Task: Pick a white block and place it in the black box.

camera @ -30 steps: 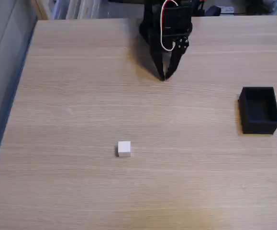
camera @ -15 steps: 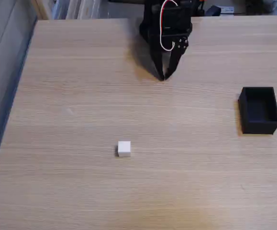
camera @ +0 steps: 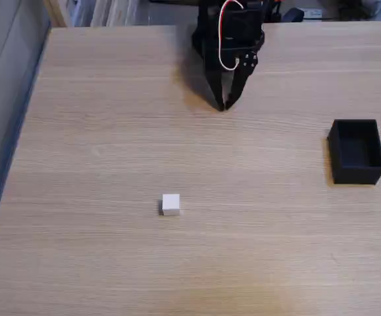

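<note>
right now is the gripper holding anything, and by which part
Nothing is held. The gripper has its fingertips together with nothing between them; the white block lies apart on the table.

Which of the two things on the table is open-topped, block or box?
The black box, at the right edge of the fixed view: hollow, thin-walled, empty. The white block is a solid cube.
</note>
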`<state>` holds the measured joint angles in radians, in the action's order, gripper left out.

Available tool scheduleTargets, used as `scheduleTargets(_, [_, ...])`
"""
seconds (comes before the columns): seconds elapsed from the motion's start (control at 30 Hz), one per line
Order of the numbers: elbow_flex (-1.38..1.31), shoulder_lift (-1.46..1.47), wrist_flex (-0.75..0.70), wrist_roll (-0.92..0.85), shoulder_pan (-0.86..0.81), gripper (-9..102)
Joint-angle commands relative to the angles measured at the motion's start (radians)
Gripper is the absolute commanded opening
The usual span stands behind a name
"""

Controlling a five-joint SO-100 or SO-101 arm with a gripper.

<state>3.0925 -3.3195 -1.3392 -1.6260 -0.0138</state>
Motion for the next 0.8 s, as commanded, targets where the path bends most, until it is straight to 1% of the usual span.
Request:
scheduleTargets(0.0, [0.015,-0.011,-0.003,-0.008,-0.002,0])
scheduleTargets(0.33, [0.009,-0.012,-0.003,-0.029,-0.017,0])
scheduleTargets(0.53, [-0.046,0.0,-0.028,-0.034,-0.009,0])
scheduleTargets(0.77, [-0.163,0.132,-0.021,0.014,0.006,0])
